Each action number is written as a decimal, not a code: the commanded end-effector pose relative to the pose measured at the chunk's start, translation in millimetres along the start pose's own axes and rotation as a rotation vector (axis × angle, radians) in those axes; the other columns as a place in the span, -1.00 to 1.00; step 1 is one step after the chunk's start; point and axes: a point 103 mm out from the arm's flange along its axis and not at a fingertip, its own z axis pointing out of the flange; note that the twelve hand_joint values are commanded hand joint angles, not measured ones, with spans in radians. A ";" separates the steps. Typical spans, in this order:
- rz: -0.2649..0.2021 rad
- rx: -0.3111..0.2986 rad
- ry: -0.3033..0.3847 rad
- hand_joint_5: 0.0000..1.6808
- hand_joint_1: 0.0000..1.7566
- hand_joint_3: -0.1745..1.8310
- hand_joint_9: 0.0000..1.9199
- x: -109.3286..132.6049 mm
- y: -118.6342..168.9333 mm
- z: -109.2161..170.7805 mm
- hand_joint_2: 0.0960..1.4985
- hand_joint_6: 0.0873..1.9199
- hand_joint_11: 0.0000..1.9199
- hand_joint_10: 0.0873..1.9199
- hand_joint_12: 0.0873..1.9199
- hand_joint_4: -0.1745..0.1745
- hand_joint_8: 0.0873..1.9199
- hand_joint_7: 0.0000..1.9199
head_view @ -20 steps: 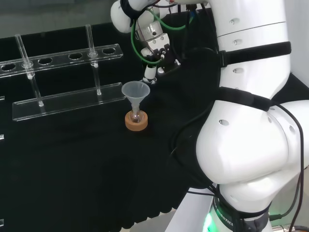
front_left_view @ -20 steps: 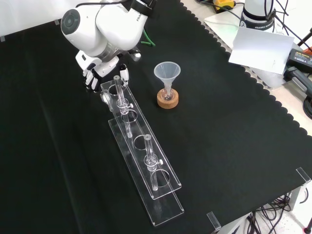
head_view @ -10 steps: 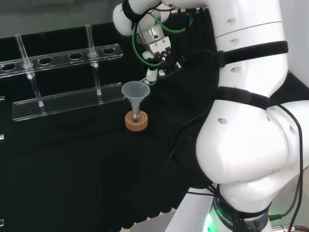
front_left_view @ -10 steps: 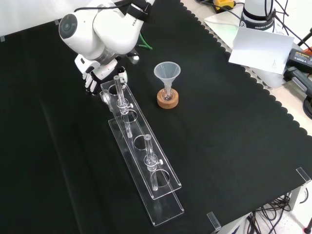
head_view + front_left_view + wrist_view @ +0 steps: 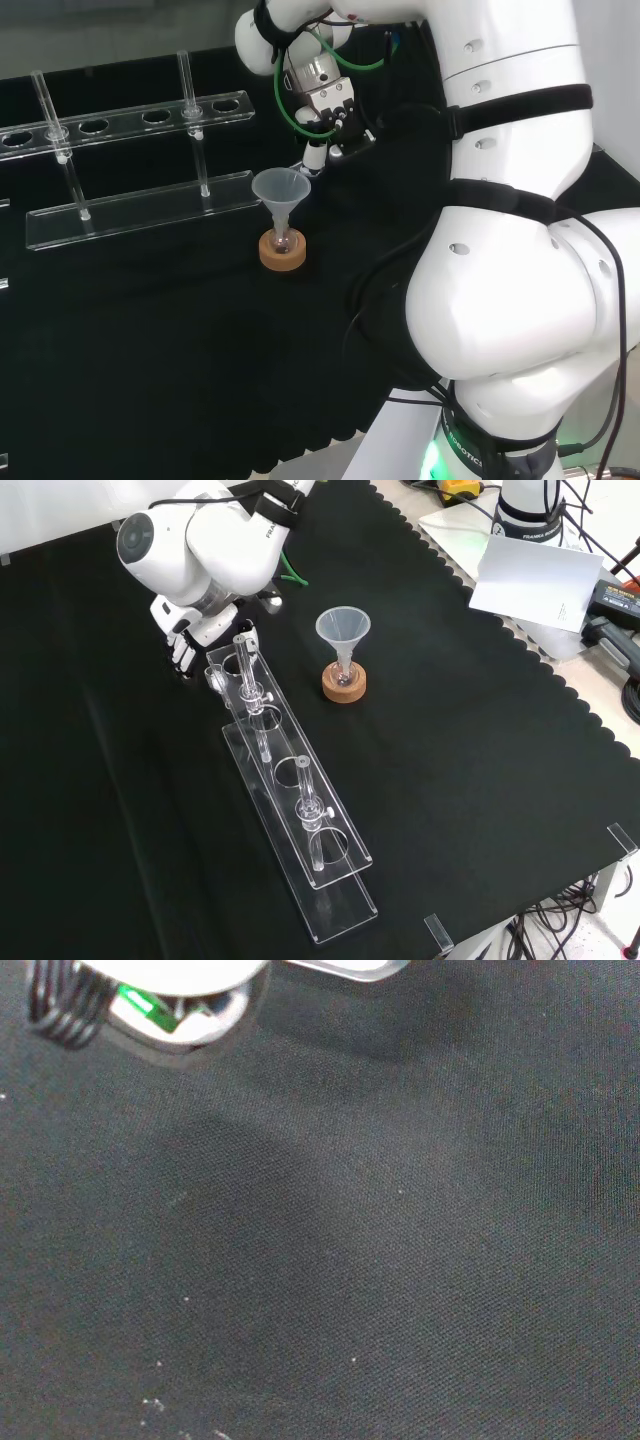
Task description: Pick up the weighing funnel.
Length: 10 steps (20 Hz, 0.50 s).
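A small clear piece, which looks like the weighing funnel point(image 5: 213, 678), lies on the black cloth at the far end of the tube rack in the front view. The hand point(image 5: 184, 640) hangs just to its upper left, below the arm's white link. Its fingers point down, relaxed, with nothing between them that I can make out. In the head view the hand point(image 5: 331, 118) hovers above and right of the big funnel point(image 5: 281, 188), one white fingertip point(image 5: 313, 156) pointing down. The wrist view looks at bare cloth under a blurred part of the hand point(image 5: 160, 972).
The big funnel point(image 5: 343, 628) stands in a small flask on a cork ring point(image 5: 343, 685). A long clear tube rack point(image 5: 290, 800) with upright tubes runs from beside the hand toward the front edge. Papers and cables lie at the front view's right.
The hand has drifted a little down and to the left in the front view, still by the rack end. The small clear piece has stayed where it was.
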 end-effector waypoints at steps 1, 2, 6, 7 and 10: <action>-0.003 0.008 -0.003 -0.46 0.07 -0.25 -0.33 -0.6 2.1 2.5 -0.32 -0.51 -0.49 -0.50 0.27 -0.03 -0.38 -0.63; -0.006 0.008 0.000 -0.45 0.08 -0.25 -0.33 -1.2 2.7 3.3 -0.32 -0.51 -0.49 -0.50 0.27 -0.02 -0.38 -0.63; -0.006 0.010 -0.001 -0.39 0.08 -0.25 -0.30 -1.4 6.0 5.6 -0.32 -0.48 -0.48 -0.49 0.27 0.01 -0.37 -0.61; -0.005 0.011 -0.003 -0.38 0.09 -0.25 -0.29 -1.5 6.5 6.0 -0.31 -0.48 -0.47 -0.49 0.27 0.03 -0.37 -0.61; -0.004 -0.001 -0.003 -0.35 0.09 -0.25 -0.29 -2.5 7.4 7.6 -0.31 -0.46 -0.46 -0.49 0.26 0.05 -0.37 -0.60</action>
